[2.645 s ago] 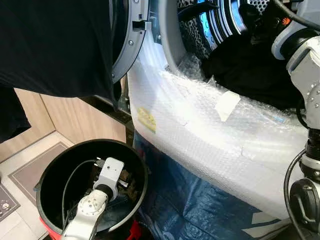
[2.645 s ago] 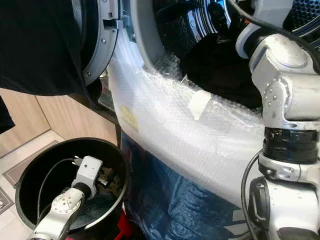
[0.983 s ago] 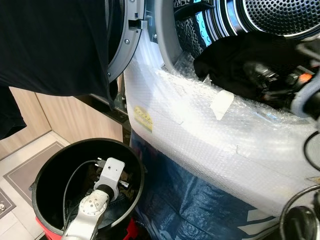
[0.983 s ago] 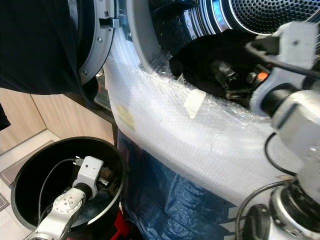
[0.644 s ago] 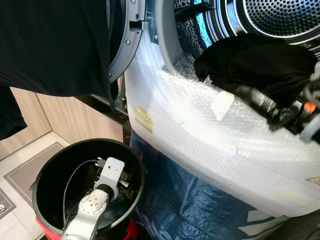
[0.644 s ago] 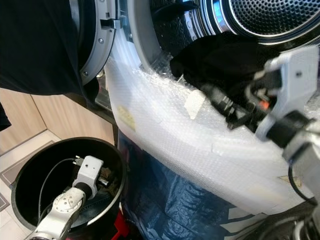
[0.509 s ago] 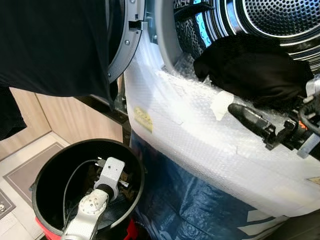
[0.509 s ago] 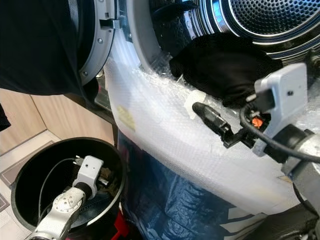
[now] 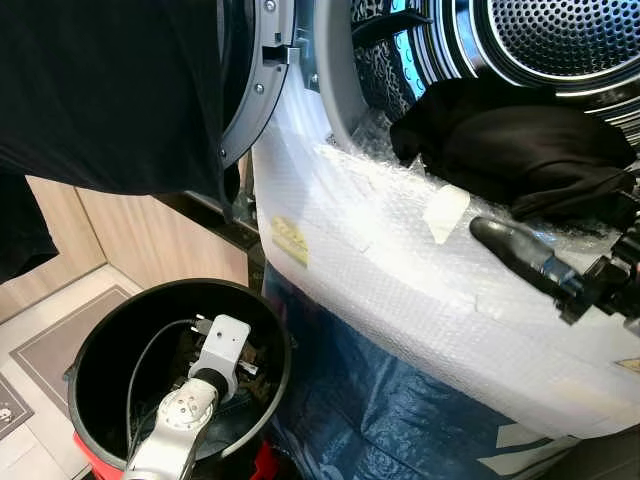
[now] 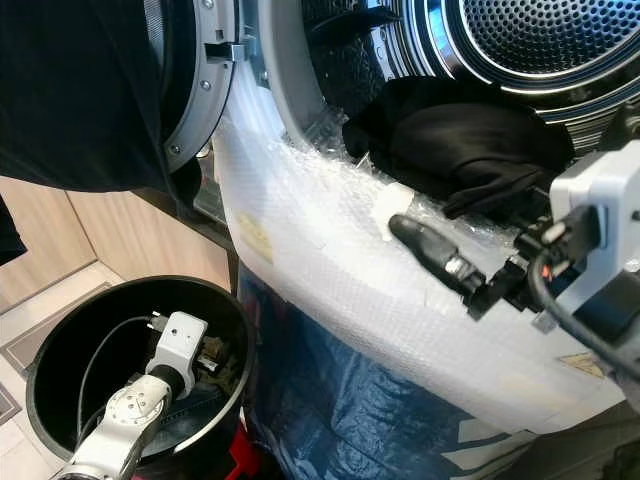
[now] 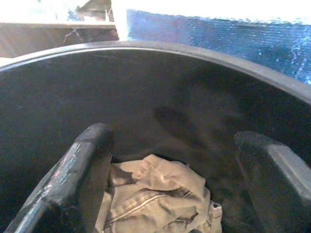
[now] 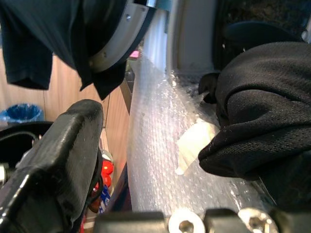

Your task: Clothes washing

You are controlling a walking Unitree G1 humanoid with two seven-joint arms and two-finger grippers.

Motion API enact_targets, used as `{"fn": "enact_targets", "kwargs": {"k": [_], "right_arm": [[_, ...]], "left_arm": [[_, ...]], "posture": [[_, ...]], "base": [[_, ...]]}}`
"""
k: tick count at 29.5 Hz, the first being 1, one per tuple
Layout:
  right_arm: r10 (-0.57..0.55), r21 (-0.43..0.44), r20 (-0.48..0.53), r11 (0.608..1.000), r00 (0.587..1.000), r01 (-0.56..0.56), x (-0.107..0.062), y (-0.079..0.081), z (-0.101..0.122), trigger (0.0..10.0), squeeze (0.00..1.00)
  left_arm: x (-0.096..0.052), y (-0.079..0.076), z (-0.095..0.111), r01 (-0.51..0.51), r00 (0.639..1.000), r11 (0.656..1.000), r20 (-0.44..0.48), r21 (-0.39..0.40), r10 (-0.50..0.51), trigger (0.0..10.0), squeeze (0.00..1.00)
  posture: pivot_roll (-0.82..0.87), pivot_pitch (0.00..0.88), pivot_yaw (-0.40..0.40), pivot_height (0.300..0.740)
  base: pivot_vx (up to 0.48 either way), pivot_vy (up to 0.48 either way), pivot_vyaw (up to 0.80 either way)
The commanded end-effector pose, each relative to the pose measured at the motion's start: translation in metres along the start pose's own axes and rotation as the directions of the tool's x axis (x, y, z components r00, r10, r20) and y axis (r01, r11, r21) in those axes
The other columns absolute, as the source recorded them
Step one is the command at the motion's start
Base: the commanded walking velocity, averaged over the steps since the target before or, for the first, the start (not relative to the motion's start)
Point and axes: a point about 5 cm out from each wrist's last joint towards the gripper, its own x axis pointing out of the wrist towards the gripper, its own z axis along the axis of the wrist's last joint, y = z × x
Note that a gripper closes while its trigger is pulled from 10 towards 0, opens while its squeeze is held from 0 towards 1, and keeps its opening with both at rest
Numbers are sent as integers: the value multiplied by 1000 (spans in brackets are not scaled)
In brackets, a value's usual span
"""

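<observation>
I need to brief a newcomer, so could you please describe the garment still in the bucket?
Below the bubble-wrapped washing machine front stands a round black plastic bucket. At its bottom, between the open left gripper fingers, lies a crumpled beige denim garment, pale unlike the black clothes in the drum.

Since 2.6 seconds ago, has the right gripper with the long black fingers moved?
Yes. The right gripper has come out of the washer drum and down, now over the bubble wrap beside the black garment.

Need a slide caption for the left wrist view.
Left gripper, fingers apart, inside the black bucket above a crumpled beige garment.
</observation>
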Motion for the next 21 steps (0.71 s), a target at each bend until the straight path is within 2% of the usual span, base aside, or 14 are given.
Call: {"fn": "enact_targets", "kwargs": {"k": [1, 5, 6, 10, 14, 15, 21], "right_arm": [[-23, -44, 11, 999, 1000, 23, -6, -3, 4, 10000, 0], [-42, -79, 46, 996, 998, 45, -16, -5, 3, 10000, 0], [-40, -100, 37, 994, 999, 44, -23, -6, -2, 10000, 0], [-77, -117, -40, 991, 996, 71, -33, -12, -13, 10000, 0], [-129, -109, -82, 987, 988, 119, -41, -21, -21, 10000, 0], [-167, -89, -116, 983, 979, 157, -50, -28, -30, 10000, 0], [-202, -53, -109, 979, 973, 197, -63, -31, -37, 10000, 0]], "left_arm": [[0, 0, -1, 2, 1000, 1000, -10, 10, -2, 10000, 0], [1, -1, 0, 5, 1000, 1000, -11, 11, -4, 10000, 0], [1, -1, 0, 7, 1000, 1000, -11, 12, -7, 10000, 0], [2, -2, 1, 11, 1000, 1000, -8, 13, -11, 10000, 0], [2, -2, 1, 12, 1000, 1000, -7, 13, -12, 10000, 0], [2, -1, 1, 11, 1000, 1000, -7, 14, -11, 10000, 0], [2, 0, 0, 7, 1000, 1000, -9, 15, -7, 10000, 0]], "posture": [[0, 85, -102, 740], [-9, 85, -102, 740], [-9, 85, -102, 740], [-9, 85, -102, 740], [-9, 85, -102, 740], [-13, 84, -98, 740], [-13, 85, -99, 740]], "base": [[0, 0, 0], [0, 0, 0], [0, 0, 0], [0, 0, 0], [0, 0, 0], [0, 0, 0], [0, 0, 0]]}}
